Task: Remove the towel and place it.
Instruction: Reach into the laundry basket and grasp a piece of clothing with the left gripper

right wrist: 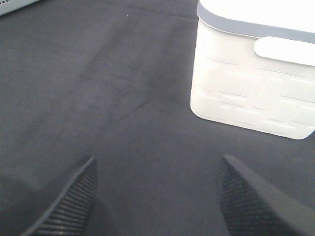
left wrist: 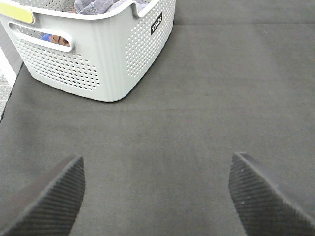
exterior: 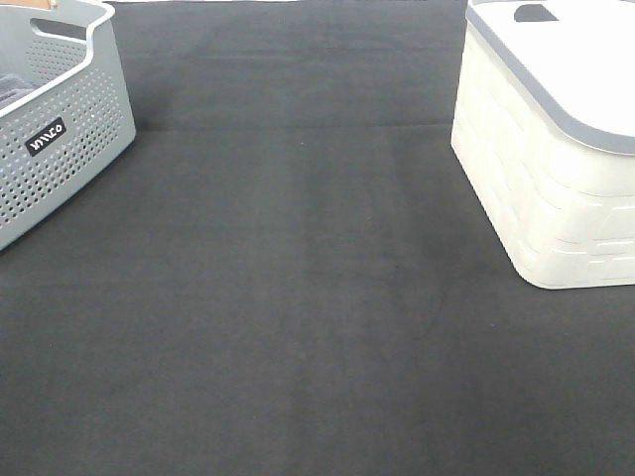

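The towel (left wrist: 96,6) shows as greyish-lavender folds inside the grey perforated basket (left wrist: 113,59), seen in the left wrist view. In the high view only a dark bit of cloth (exterior: 14,91) shows inside that basket (exterior: 69,149) at the far left. My left gripper (left wrist: 156,160) is open over the dark mat, short of the basket, with nothing between its ribbed fingers (left wrist: 54,196). My right gripper (right wrist: 158,160) is open too, empty, over the mat in front of the white bin (right wrist: 246,83). Neither gripper appears in the high view.
A white brick-patterned bin (exterior: 556,188) with a grey-rimmed lid (exterior: 575,50) stands at the far right. The black felt mat (exterior: 298,297) covers the table between basket and bin. Something coloured shows through the basket's handle slot (left wrist: 54,39).
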Motion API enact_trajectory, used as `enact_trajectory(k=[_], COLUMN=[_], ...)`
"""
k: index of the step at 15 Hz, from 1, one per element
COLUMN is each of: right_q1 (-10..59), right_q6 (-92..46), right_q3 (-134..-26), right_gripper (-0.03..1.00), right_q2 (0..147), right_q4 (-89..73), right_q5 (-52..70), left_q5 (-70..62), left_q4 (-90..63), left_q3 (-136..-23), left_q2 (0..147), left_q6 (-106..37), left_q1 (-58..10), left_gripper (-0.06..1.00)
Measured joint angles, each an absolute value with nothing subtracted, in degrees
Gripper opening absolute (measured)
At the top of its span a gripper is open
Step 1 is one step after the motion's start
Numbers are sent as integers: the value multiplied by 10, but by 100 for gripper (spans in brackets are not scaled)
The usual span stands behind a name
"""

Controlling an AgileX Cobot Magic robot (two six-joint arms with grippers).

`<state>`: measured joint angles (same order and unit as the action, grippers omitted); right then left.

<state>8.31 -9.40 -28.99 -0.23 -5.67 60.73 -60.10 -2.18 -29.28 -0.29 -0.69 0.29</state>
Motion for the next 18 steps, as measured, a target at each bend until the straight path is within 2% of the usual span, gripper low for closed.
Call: enact_trajectory(k=[11,18], right_q1=[83,83], right_q6=[-94,-94], right_q3=[-290,-290], right_gripper=[68,68], right_q2=[-2,-2], right_q4=[-57,-57], right_q5=[607,607], left_q5=[-601,-552], left_q4=[-28,10], left_q3=[-308,-394], left_q2=[1,184], left_q6=[14,80], left_q1=[3,3], left_gripper=[75,75])
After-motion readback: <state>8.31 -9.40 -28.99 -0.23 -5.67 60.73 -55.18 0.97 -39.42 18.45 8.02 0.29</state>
